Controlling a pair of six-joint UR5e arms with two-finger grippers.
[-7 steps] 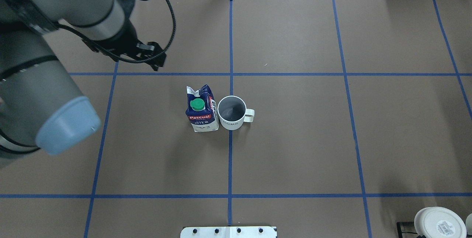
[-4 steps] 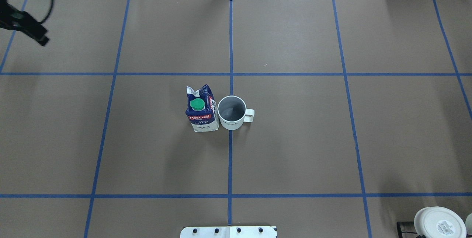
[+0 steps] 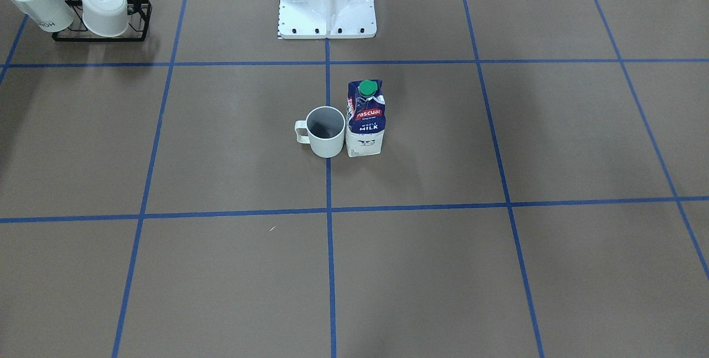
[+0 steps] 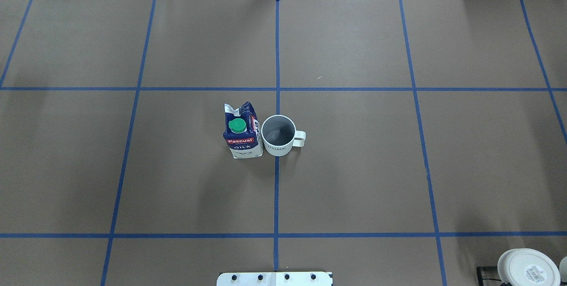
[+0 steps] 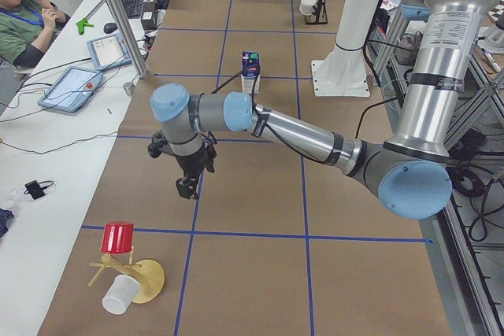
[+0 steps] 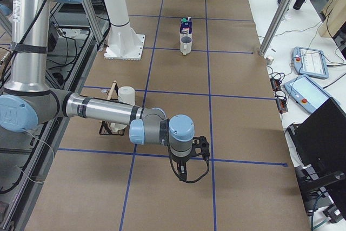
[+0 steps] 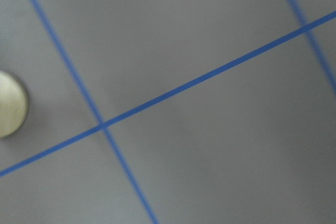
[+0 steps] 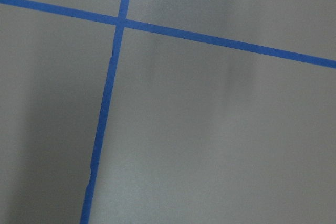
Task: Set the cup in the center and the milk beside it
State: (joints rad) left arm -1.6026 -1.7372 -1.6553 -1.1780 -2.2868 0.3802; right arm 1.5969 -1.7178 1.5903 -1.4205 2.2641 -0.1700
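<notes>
Left gripper (image 5: 186, 188) gone from overhead view, open or closed unclear; boxy milk (image 4: 242, 134) beside round cup (image 4: 278, 134).

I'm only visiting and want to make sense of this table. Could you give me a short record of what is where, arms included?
cup: upright on the central blue tape line, handle pointing away from the milk
milk: upright, green cap on, close against the cup on the robot's left side
left gripper: above the table's left end, far from both items; open or shut, cannot tell
right gripper: above the table's right end, far from both; cannot tell
wire rack: near the robot's base, holds two white cups
</notes>
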